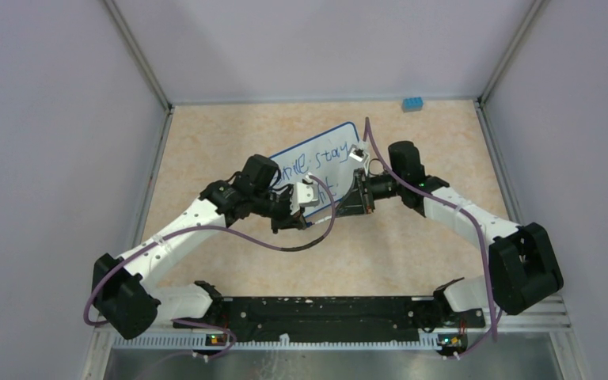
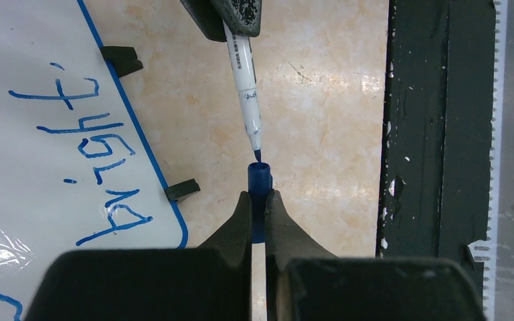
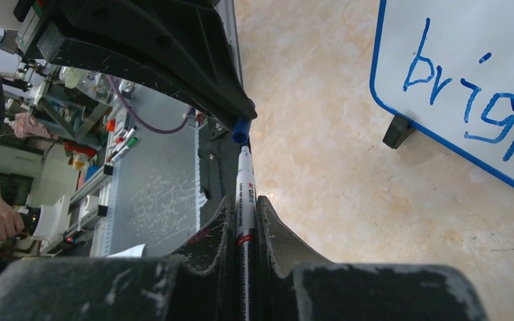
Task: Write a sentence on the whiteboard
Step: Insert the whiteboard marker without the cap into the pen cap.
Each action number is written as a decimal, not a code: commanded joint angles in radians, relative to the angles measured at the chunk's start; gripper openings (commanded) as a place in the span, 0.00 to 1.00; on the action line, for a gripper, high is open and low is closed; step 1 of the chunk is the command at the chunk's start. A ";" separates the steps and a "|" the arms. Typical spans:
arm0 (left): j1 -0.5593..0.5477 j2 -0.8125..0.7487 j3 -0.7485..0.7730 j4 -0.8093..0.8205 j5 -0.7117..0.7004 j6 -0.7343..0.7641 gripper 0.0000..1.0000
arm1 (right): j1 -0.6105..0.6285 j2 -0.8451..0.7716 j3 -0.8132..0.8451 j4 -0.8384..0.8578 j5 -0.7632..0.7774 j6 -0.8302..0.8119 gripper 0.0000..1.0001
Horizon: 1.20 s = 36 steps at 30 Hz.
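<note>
The whiteboard (image 1: 336, 136) lies flat on the table behind both grippers. It carries the sentence (image 1: 317, 158) in blue; the word "bright" (image 2: 87, 154) shows in the left wrist view and again in the right wrist view (image 3: 468, 93). My right gripper (image 3: 244, 200) is shut on a white marker (image 3: 245, 180). A blue marker cap (image 2: 260, 175) is pinched in my shut left gripper (image 2: 259, 197). The marker (image 2: 246, 87) points down at the cap, its blue tip just at the cap's mouth. The two grippers face each other in front of the board's near edge.
A small blue block (image 1: 412, 103) sits at the back right by the wall. The board's black feet (image 2: 182, 190) stick out from its blue frame (image 2: 132, 114). The black base rail (image 2: 435, 134) runs along the near table edge. Grey walls close in three sides.
</note>
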 commanded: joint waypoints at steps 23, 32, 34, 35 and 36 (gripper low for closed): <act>-0.001 0.004 0.006 -0.007 0.044 0.023 0.00 | 0.025 -0.005 0.054 0.014 -0.008 -0.036 0.00; -0.004 0.014 0.020 -0.004 0.049 0.020 0.00 | 0.029 -0.002 0.056 0.016 -0.001 -0.038 0.00; -0.005 0.019 0.020 0.003 0.048 0.006 0.00 | 0.031 -0.002 0.056 0.018 0.004 -0.038 0.00; -0.005 0.020 0.019 0.011 0.050 -0.003 0.00 | 0.032 -0.002 0.056 0.021 0.009 -0.038 0.00; -0.004 0.020 0.018 0.021 0.052 -0.018 0.00 | 0.034 -0.001 0.056 0.024 0.015 -0.037 0.00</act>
